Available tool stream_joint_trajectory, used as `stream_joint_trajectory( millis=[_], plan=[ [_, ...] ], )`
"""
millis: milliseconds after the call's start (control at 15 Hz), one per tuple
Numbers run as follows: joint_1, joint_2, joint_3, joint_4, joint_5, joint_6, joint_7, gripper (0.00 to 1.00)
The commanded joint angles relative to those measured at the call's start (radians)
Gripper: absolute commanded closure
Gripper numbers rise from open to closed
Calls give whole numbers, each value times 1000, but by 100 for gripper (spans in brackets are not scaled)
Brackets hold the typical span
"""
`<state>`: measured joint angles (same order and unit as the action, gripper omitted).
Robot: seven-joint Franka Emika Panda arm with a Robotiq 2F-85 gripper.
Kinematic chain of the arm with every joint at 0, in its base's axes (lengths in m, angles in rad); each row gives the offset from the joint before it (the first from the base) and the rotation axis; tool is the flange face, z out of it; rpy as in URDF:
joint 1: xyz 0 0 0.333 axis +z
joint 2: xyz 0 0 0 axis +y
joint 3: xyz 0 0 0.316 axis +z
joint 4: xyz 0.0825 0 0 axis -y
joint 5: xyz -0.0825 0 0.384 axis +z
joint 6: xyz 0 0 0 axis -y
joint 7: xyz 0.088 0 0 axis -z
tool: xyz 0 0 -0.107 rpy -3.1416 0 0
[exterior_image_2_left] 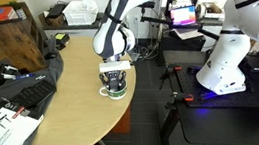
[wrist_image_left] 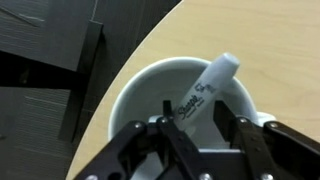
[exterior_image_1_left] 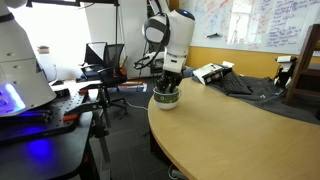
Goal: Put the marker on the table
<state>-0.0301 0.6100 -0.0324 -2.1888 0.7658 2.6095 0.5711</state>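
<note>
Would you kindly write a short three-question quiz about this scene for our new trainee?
1. True or false: the marker lies flat on the table.
2. The gripper hangs over: A) the white bowl, B) a black desk, C) a chair.
3. Where on the table does the bowl stand: near its curved edge or in the middle?
Key: 1 false, it leans inside the bowl; 2 A; 3 near the curved edge.
</note>
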Motion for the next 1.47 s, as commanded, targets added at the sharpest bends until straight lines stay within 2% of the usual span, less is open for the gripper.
stream_joint_trajectory(
  millis=[0, 133, 200, 400, 600, 800, 933, 1200, 1333, 1400],
  plan=[
    [-20, 8, 4, 16, 15, -34, -3, 81],
    [-21, -8, -7, 3, 10, -37, 10, 97],
    [-28, -30, -9, -9, 10, -54, 9, 99],
    [-24, -148, -12, -68, -5, -84, -14, 95],
    [47, -311, -47, -135, -117, -67, 60, 95],
    [118, -445, -68, -170, -341, -24, 235, 95],
    [152, -462, -77, -154, -568, 22, 447, 95],
    [152, -384, -127, -60, -915, 32, 845, 95],
    [154, -323, -177, 7, -1006, -3, 979, 95],
    [148, -290, -195, 34, -1006, -24, 1015, 95]
  ],
)
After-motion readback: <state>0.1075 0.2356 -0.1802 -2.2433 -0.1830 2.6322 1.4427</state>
